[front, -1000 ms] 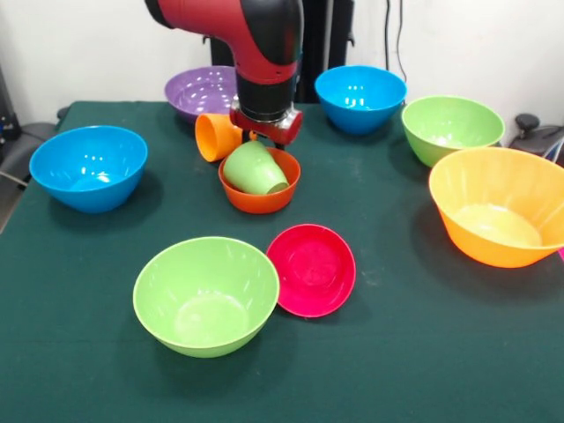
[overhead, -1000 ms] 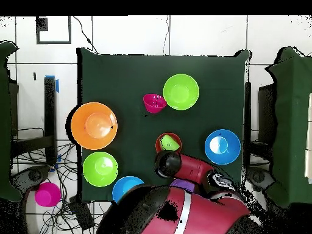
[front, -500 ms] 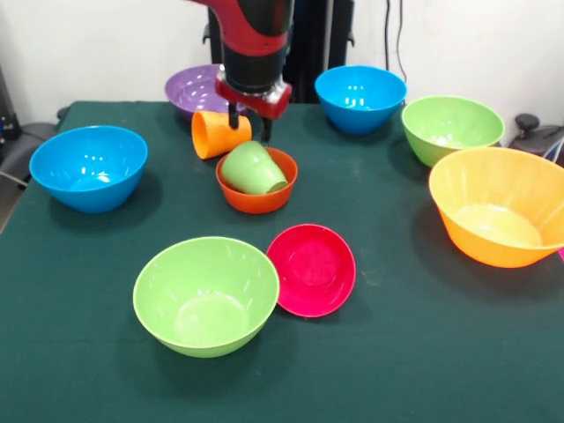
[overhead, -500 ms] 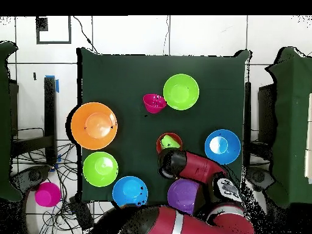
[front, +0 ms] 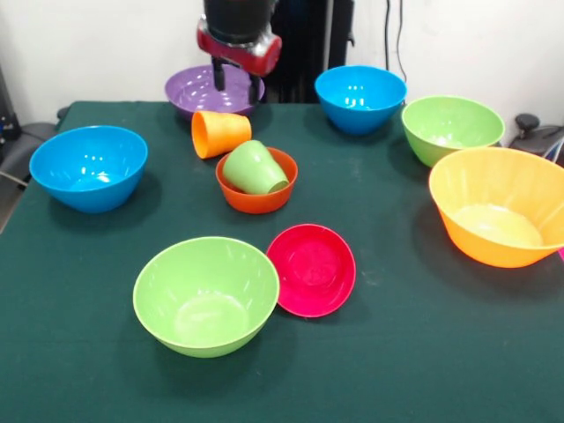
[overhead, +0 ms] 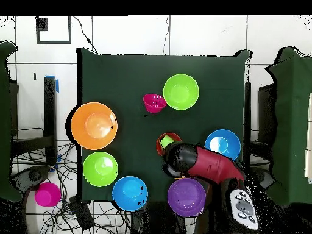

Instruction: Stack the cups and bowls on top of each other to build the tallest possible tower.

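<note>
The gripper hangs up high over the far side of the green table, with its two dark fingers spread apart and nothing between them. Most of the arm is cut off at the top of the front view, and in the view from above the arm covers the gripper, so it cannot be seen there. Just below the gripper the orange cup lies on its side on the cloth, with its open end facing left. Next to it the light green cup lies tipped over inside the small orange-red bowl; from above most of this bowl shows beside the arm. Behind the gripper sits the purple bowl, partly hidden by it. A blue bowl stands at the left and another blue bowl at the back. A light green bowl and the big orange bowl stand at the right, and the orange one is cut off by the edge. Near the front, the magenta bowl leans tilted against a second light green bowl.
</note>
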Available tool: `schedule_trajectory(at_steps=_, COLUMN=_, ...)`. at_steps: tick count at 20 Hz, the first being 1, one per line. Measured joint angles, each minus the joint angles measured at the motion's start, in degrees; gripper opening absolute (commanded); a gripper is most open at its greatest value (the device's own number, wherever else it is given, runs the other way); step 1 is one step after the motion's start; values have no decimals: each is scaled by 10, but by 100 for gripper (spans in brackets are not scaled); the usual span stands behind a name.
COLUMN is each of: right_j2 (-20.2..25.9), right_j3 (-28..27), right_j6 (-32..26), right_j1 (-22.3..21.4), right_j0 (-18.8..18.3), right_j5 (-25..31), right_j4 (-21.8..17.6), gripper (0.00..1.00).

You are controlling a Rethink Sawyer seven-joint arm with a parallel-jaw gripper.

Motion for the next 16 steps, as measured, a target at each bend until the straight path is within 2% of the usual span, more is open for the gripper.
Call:
schedule_trajectory(at_steps=3, right_j2=13, right_j3=0, right_j6=0, right_j1=-14, right_j0=-26, right_j5=-28, right_j4=0, gripper=100)
schedule_trajectory(at_steps=8, right_j2=24, right_j3=-2, right_j6=0, right_j1=4, right_j0=-50, right_j5=-93, right_j4=0, gripper=100)
schedule_trajectory(at_steps=9, right_j2=28, right_j3=-4, right_j6=0, right_j1=16, right_j0=-56, right_j5=-121, right_j4=0, gripper=100)
schedule_trajectory(at_steps=16, right_j2=35, right_j3=-9, right_j6=0, right_j1=61, right_j0=-59, right_j5=-177, right_j4=5, gripper=100)
